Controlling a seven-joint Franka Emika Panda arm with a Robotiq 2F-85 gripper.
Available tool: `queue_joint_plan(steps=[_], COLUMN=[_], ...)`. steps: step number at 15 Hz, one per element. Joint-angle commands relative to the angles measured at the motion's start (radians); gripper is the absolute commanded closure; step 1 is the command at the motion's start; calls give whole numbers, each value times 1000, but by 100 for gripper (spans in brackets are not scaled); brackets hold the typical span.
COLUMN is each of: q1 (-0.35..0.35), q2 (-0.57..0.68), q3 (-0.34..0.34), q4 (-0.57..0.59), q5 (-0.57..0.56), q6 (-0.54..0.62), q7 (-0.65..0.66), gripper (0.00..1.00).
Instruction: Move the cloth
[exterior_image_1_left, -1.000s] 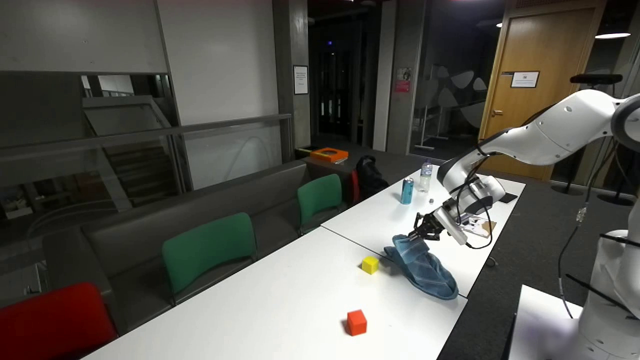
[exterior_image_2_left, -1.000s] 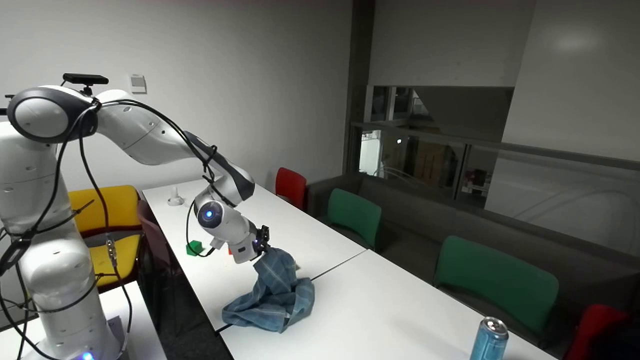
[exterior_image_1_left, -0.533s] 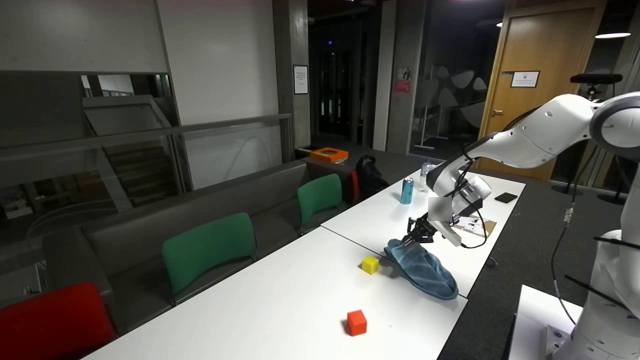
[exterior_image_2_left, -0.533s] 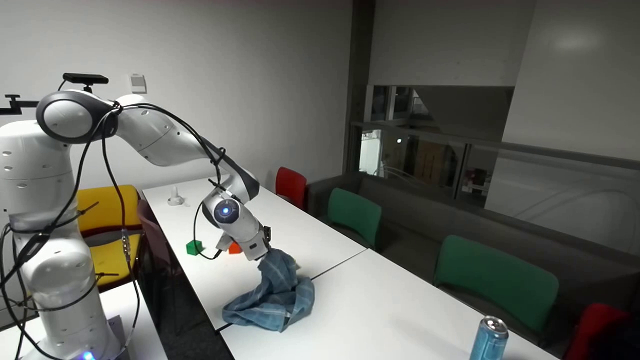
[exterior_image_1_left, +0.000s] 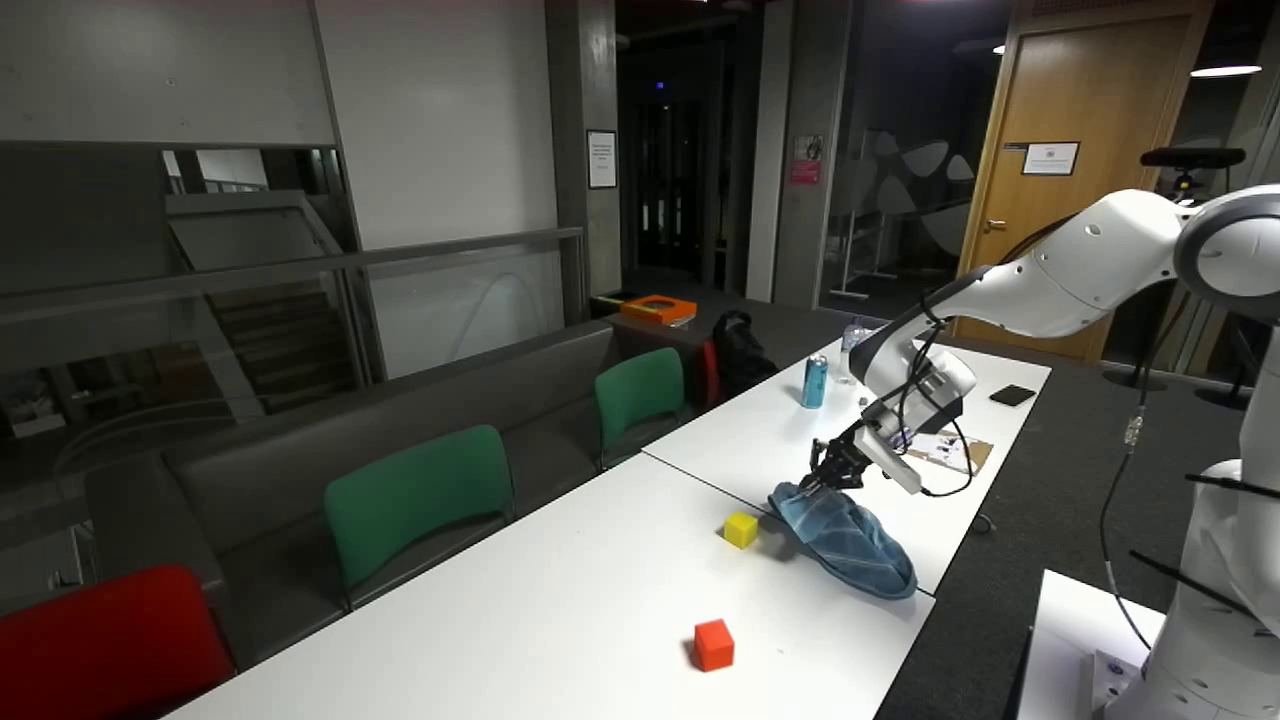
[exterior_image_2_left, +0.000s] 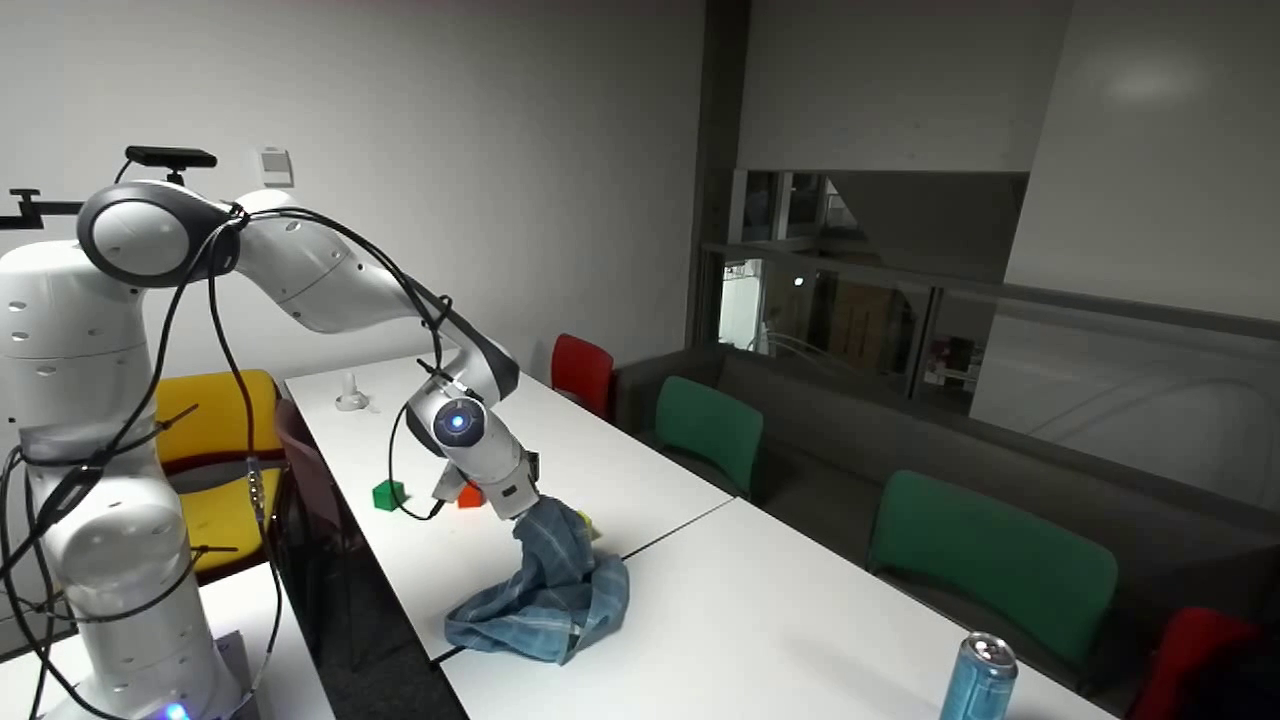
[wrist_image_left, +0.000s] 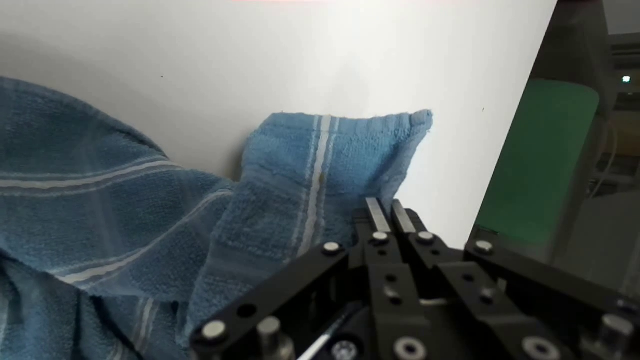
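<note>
The cloth is blue with pale stripes and lies crumpled across the seam between two white tables, in both exterior views (exterior_image_1_left: 855, 550) (exterior_image_2_left: 550, 600). One end of it is raised toward the gripper. In the wrist view the cloth (wrist_image_left: 280, 175) fills the left side, and its right edge runs between the fingertips. My gripper (wrist_image_left: 384, 204) is nearly closed, with a fold of cloth pinched between the fingers. In an exterior view the gripper (exterior_image_1_left: 812, 486) points down at the cloth's raised end. In the opposite exterior view the fingertips are hidden behind the wrist and cloth.
A yellow cube (exterior_image_1_left: 740, 530) sits close beside the cloth, with a red cube (exterior_image_1_left: 714, 645) farther off. A green cube (exterior_image_2_left: 388, 495) is near the table edge. A blue can (exterior_image_1_left: 814, 382), a bottle (exterior_image_1_left: 850, 345) and a dark flat object (exterior_image_1_left: 1012, 396) stand or lie beyond the arm.
The gripper has moved down and slightly toward the yellow cube, and the cloth's held end has come lower with it. The rest of the cloth has stayed in place. Motion in the last half second is slight.
</note>
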Motion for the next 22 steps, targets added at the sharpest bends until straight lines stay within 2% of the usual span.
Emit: queue_joint_plan(steps=[1, 8, 19, 22], q1=[1, -4, 0, -4], q2=[-6, -12, 10, 0], q3=[3, 0, 4, 2], q4=[22, 95, 177, 186], q5=[41, 149, 184, 250], q6=[-7, -30, -15, -8], q7=[11, 55, 107, 87], gripper=[99, 99, 99, 99])
